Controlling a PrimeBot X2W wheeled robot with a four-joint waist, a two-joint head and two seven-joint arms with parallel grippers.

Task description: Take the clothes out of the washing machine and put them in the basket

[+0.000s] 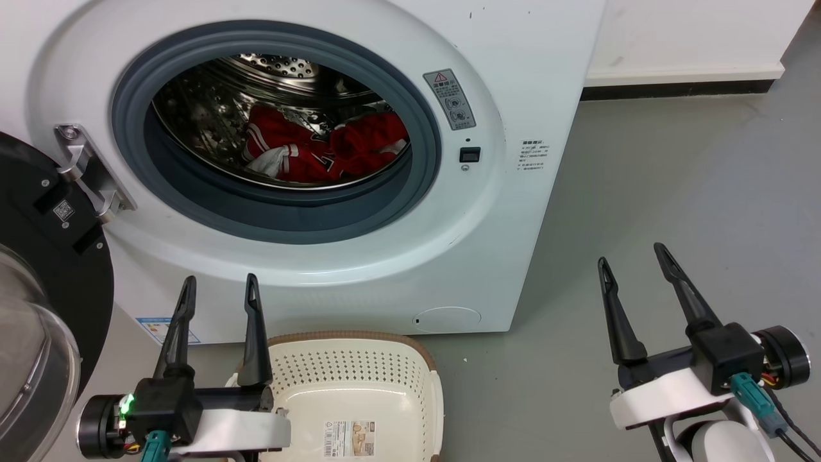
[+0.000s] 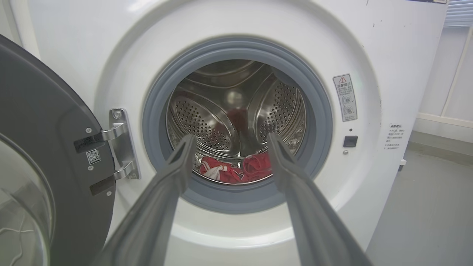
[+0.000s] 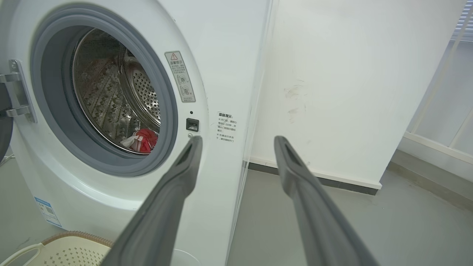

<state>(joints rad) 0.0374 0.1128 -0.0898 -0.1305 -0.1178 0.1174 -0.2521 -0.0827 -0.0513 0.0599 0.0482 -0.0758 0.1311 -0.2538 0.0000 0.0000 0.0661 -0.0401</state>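
At the far left the black-framed door stands swung open on its metal hinge. Next, low in the head view, the left end effector has its two fingers spread apart with nothing between them, pointing up that view toward the front of the washer; in its wrist view the fingers frame the porthole. The washer's round grey-rimmed opening faces the robot. The clothes lie in the bottom of the steel drum, a red heap with white stripes whose long axis runs left to right across the drum. Below, on the grey floor just in front of the washer and beside the left end effector, the basket stands upright, mouth up, with a label on its bottom; its near end is cut off by the frame, so its long axis cannot be told. Right of the porthole sits a warning sticker. Farther right, apart from the washer, the right end effector hangs over the floor, fingers splayed and empty, leaning up and slightly left, with the white wall beyond
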